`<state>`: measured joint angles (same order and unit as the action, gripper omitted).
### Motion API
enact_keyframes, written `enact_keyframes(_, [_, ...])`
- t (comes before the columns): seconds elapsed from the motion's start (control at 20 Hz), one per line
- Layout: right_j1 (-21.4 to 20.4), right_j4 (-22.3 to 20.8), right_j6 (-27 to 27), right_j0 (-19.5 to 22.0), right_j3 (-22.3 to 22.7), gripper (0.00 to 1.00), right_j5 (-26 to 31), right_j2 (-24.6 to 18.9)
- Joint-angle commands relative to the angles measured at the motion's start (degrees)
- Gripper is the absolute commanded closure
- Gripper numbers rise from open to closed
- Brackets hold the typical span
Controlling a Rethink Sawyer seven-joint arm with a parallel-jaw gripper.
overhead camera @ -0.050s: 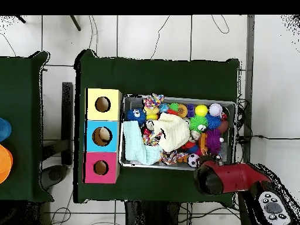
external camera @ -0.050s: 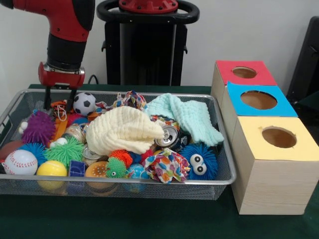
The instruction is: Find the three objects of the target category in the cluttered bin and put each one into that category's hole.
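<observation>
Three holes wait in the boxes beside the bin [external camera @ -0.050s: 227, 175], and none shows plainly that anything has gone in, so by my reading the sorting has hardly begun (the overhead view hints at something pale inside the blue hole, but I cannot tell what). Nearest in the front view, along the bin's front rim, lie a baseball [external camera @ -0.050s: 20, 162], a yellow ball [external camera @ -0.050s: 51, 168] and a blue fuzzy toy [external camera @ -0.050s: 199, 161] with googly eyes; the yellow box [external camera @ -0.050s: 275, 172] stands just beside the bin. Behind these sit a cream cloth [external camera @ -0.050s: 124, 130] heaped mid-bin, a crushed can [external camera @ -0.050s: 166, 135] touching it, and a purple spiky ball [external camera @ -0.050s: 38, 128]; then the blue box [external camera @ -0.050s: 257, 102]. Farther back are a mint cloth [external camera @ -0.050s: 185, 115], a soccer ball [external camera @ -0.050s: 84, 103] and the red box [external camera @ -0.050s: 243, 73]. The gripper [external camera @ -0.050s: 60, 95] hangs at the bin's far corner beside the soccer ball, its two fingers apart and holding nothing. Which category is wanted is not shown; balls, cloths and cans all remain in the bin. No writing is readable anywhere.
</observation>
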<state>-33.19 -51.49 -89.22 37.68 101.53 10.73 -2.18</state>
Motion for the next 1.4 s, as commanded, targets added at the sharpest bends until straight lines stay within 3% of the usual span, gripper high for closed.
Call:
enact_keyframes(0.05, [0.9,2.4,1.6,2.7,6.1,0.00,5.5,-8.1])
enact_keyframes(1.0, [4.1,-0.7,-2.2,-1.6,2.0,0.00,3.1,-3.1])
enact_keyframes(1.05, [4.0,-1.3,-2.5,-2.0,1.9,1.00,1.8,-2.8])
enact_keyframes(1.4, [4.2,-2.7,-4.1,-3.9,1.0,1.00,-1.1,-0.6])
